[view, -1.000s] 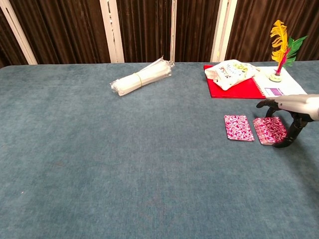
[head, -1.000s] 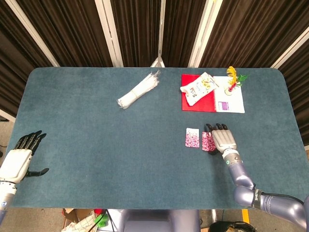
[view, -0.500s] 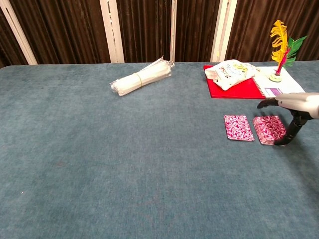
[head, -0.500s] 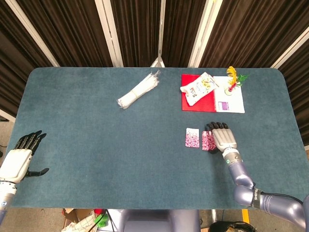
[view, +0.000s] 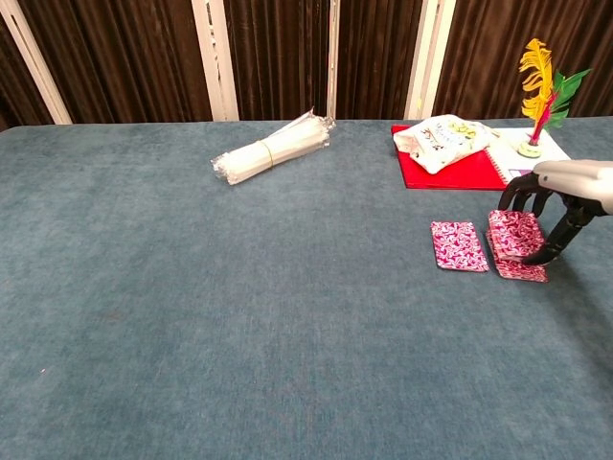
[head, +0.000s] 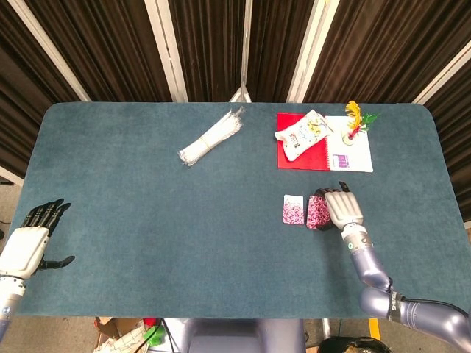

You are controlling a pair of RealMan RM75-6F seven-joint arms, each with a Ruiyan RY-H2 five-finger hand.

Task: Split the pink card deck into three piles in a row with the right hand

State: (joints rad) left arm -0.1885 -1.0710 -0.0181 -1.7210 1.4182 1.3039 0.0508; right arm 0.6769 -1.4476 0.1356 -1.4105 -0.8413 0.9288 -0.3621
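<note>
A small pile of pink patterned cards point(view: 459, 245) lies flat on the blue table point(view: 239, 307); the head view shows it as the pink pile point(head: 293, 209). Just to its right, my right hand point(view: 560, 203) pinches an upper packet of pink cards point(view: 514, 234) and holds it slightly above the remaining lower cards point(view: 526, 271). In the head view the right hand point(head: 342, 208) covers the right side of the deck point(head: 318, 212). My left hand point(head: 29, 239) hangs open over the table's left edge, holding nothing.
A red notebook point(view: 458, 170) with a white snack bag point(view: 439, 131) on it lies behind the cards. A yellow feather in a small holder point(view: 534, 86) stands on a white sheet at the far right. A clear-wrapped white bundle point(view: 273, 149) lies at mid-back.
The right hand has closed its fingers on the top part of the deck and raised that packet a little off the lower cards. The left hand has not moved.
</note>
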